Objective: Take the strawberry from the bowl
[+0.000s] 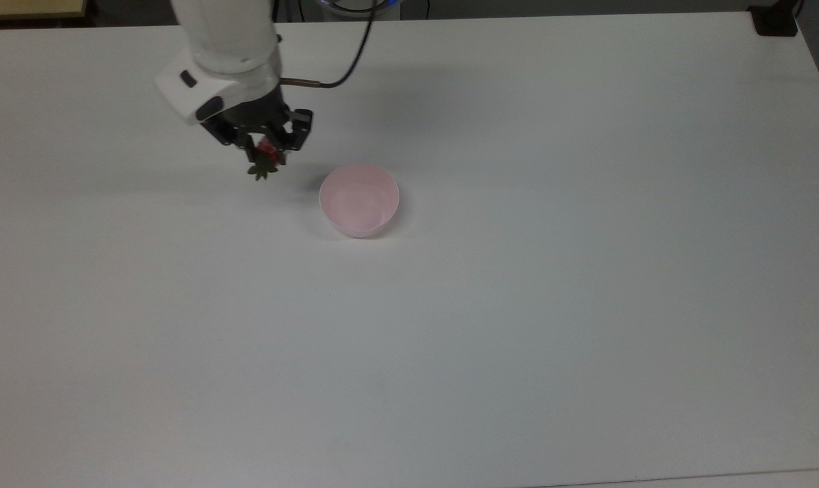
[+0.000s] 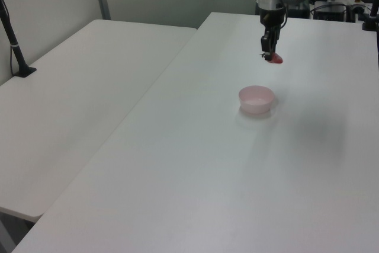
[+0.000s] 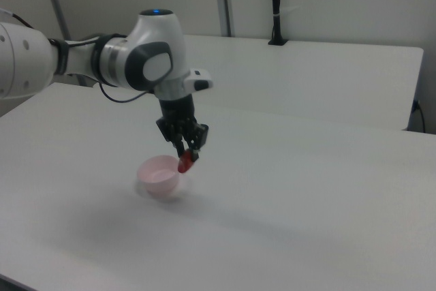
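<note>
The red strawberry (image 1: pixel 266 159) with its dark green cap hangs in the air, pinched between the fingers of my gripper (image 1: pixel 264 150). It is up and to the top view's left of the pale pink bowl (image 1: pixel 359 200), which sits with nothing in it on the white table (image 1: pixel 518 305). In the left view the strawberry (image 2: pixel 275 58) hangs under the gripper (image 2: pixel 269 53), well above and behind the bowl (image 2: pixel 256 99). In the right view the strawberry (image 3: pixel 184 162) dangles from the gripper (image 3: pixel 185 154) just beside the bowl's (image 3: pixel 159 176) rim.
A black cable (image 1: pixel 345 64) loops from the wrist toward the table's far edge. A second white table (image 2: pixel 77 87) stands at the left view's left, with a black pole (image 2: pixel 15 45) clamped to it. Bare tabletop surrounds the bowl.
</note>
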`<state>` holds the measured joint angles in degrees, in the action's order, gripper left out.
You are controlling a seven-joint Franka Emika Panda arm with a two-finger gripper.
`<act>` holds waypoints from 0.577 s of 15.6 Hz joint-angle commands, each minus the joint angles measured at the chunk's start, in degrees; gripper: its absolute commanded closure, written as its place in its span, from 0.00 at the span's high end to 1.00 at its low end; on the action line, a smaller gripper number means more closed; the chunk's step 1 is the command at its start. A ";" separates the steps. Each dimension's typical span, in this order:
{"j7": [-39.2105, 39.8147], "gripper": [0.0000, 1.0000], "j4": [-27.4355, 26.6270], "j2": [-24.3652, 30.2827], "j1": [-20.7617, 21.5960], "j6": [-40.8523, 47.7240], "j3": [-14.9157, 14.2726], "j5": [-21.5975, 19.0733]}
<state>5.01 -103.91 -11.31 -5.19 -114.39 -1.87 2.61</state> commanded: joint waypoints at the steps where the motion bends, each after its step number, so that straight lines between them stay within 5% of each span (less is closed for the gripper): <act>1: 6.58 0.27 -0.33 -2.40 -2.01 -0.05 -1.21 2.57; 7: 6.51 0.30 -0.33 -9.25 -3.51 -6.11 -1.21 4.68; 8: 6.42 0.39 -0.24 -9.35 -3.77 -6.20 -1.21 4.86; 9: 6.51 0.62 -0.33 -9.35 -3.95 -6.20 -1.21 4.86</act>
<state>10.95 -104.34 -20.30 -8.94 -119.64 -2.96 6.34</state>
